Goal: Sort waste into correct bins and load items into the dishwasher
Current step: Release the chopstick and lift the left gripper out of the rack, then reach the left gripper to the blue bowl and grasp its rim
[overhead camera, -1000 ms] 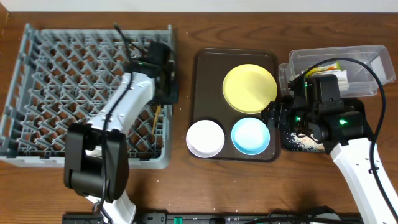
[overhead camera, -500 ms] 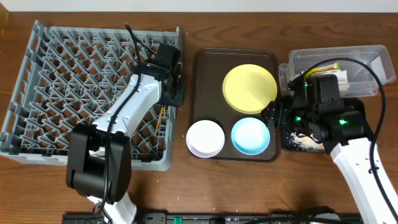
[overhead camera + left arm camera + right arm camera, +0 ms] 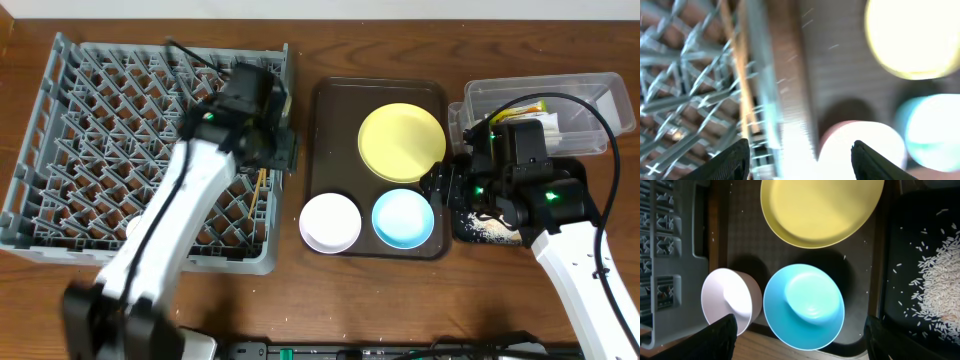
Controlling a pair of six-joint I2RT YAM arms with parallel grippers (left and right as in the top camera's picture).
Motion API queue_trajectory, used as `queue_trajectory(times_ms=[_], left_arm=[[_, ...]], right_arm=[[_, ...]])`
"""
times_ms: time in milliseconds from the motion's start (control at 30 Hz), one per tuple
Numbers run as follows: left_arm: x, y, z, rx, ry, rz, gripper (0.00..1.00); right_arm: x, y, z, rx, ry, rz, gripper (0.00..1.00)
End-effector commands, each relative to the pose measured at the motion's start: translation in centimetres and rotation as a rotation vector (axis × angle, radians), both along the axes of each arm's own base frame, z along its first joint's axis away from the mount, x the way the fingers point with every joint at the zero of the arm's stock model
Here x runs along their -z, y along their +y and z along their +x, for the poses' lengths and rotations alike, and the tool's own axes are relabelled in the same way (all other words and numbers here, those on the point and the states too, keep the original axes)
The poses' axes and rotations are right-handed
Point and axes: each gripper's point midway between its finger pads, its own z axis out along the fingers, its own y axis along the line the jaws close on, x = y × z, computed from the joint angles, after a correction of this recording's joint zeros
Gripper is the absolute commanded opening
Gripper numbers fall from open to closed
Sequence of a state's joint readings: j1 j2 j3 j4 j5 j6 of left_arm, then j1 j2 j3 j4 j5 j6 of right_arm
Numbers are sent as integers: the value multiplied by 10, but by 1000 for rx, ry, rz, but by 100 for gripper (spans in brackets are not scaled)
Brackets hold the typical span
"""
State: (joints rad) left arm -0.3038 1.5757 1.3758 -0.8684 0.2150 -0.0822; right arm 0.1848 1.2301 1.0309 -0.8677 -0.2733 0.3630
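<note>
On the brown serving tray (image 3: 322,130), the pale-yellow plate (image 3: 401,142) is seated at the far right. The white bowl (image 3: 330,222) and light-blue bowl (image 3: 403,218) are set side by side at its near edge. Left of the tray, a chopstick (image 3: 257,188) is lodged in the grey dish rack (image 3: 90,140). The left gripper (image 3: 802,165) is held between rack and tray, jaws apart and empty. Right of the tray, rice crumbs (image 3: 940,275) are spread in the black tray (image 3: 900,240), and the clear tub (image 3: 590,95) is placed behind it. The right gripper (image 3: 802,340) is held above the light-blue bowl, jaws apart and empty.

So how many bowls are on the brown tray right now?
2: the white bowl at the near-left corner of the brown tray, the light-blue bowl just right of it. None appears hidden.
</note>
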Motion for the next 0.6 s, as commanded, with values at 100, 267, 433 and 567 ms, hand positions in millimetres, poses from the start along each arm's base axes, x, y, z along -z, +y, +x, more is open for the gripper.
queue_trajectory(times_ms=[100,267,433,567], left_arm=[[-39,-69,-28,197,-57,-166,64],[-18,-106,-41,302,-44,-117,64],[12,-140,-49,382,-10,-85,60],[50,-159,-49,415,33,-40,55]], right_arm=[[4,-12,3,66,10,-20,75],[-5,-59,1,263,14,-16,78],[-30,-138,-18,554,-51,-14,88],[-42,-174,-38,717,-85,24,93]])
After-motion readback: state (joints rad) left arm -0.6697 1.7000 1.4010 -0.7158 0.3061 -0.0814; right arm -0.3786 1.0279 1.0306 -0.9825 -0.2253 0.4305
